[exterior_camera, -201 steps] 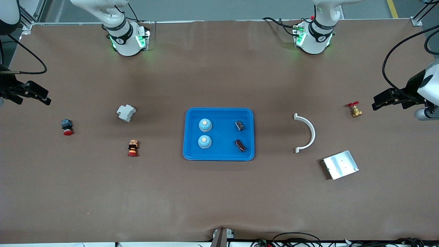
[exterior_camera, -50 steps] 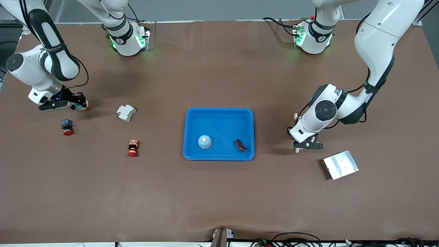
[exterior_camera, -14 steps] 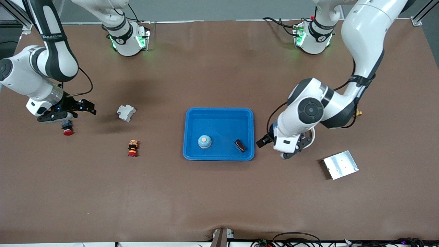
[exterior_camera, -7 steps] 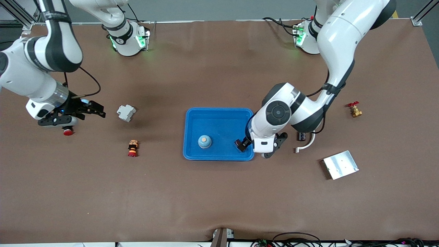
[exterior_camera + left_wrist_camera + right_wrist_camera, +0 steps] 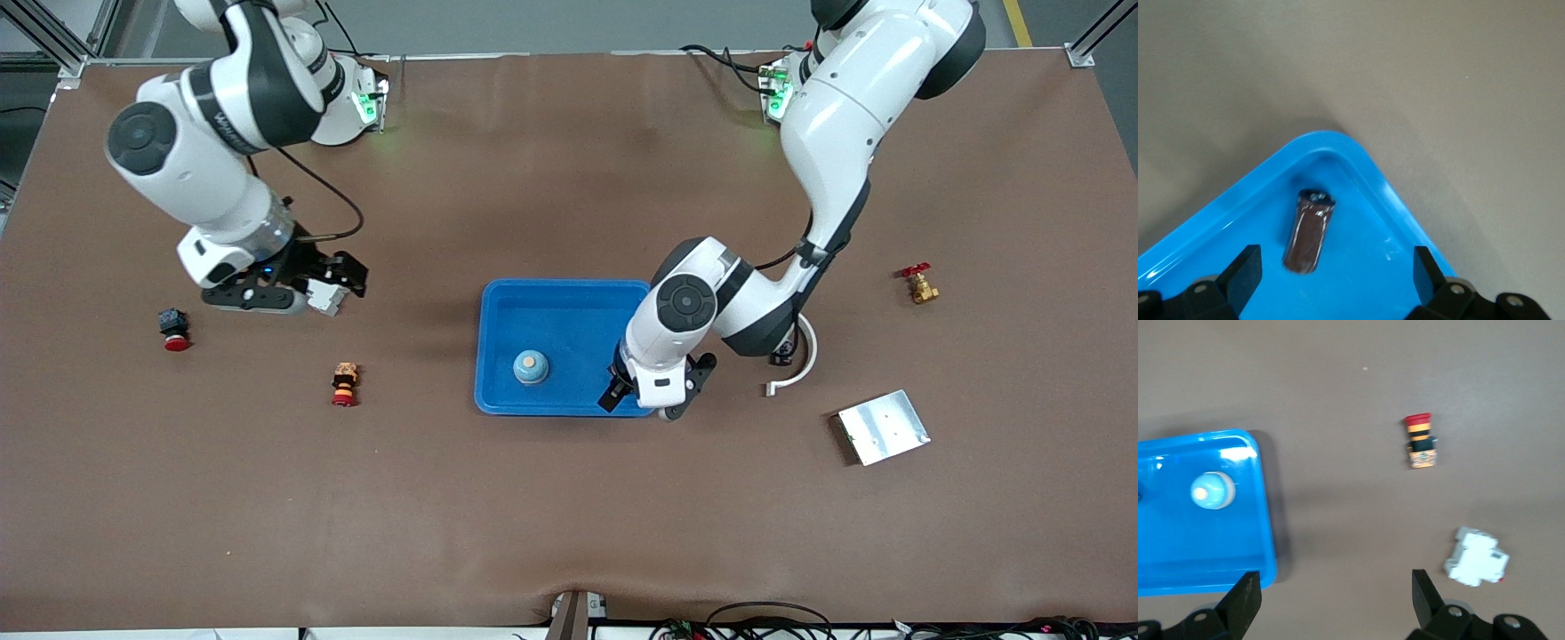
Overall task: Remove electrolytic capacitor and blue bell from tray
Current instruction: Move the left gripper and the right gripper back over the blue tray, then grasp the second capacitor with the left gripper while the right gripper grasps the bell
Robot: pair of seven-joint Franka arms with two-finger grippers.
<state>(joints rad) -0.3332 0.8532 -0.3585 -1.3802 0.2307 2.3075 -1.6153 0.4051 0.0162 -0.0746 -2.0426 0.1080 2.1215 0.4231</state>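
— Brown covering is stretching over the whole table [image 5: 569, 516]. Where are the capacitor and the bell sitting?

— One brown capacitor [image 5: 1308, 230] is lying on its side in the blue tray [image 5: 569, 298], in the corner nearer the front camera and toward the left arm's end. A light blue bell [image 5: 531, 366] is standing upright in the same tray, toward the right arm's end.

— What is the left gripper [image 5: 1331, 270] doing?

— It is hanging over that capacitor with its fingers [image 5: 1245, 270] spread wide on either side, holding nothing.

— And the right gripper [image 5: 1331, 590]?

— It is hovering over the white breaker [image 5: 327, 298] between the tray and the right arm's end, jaws wide apart and gripping nothing.

— What is lying farther out?

— A second dark capacitor [image 5: 783, 356] is resting inside the white curved bracket [image 5: 805, 356], partly hidden by the left arm. A metal plate [image 5: 883, 427] is lying nearer the front camera than the bracket, and a brass valve [image 5: 918, 284] with a red handle is sitting toward the left arm's end. Toward the right arm's end, a striped push button [image 5: 343, 383] and a red-capped button [image 5: 172, 328] are lying well apart
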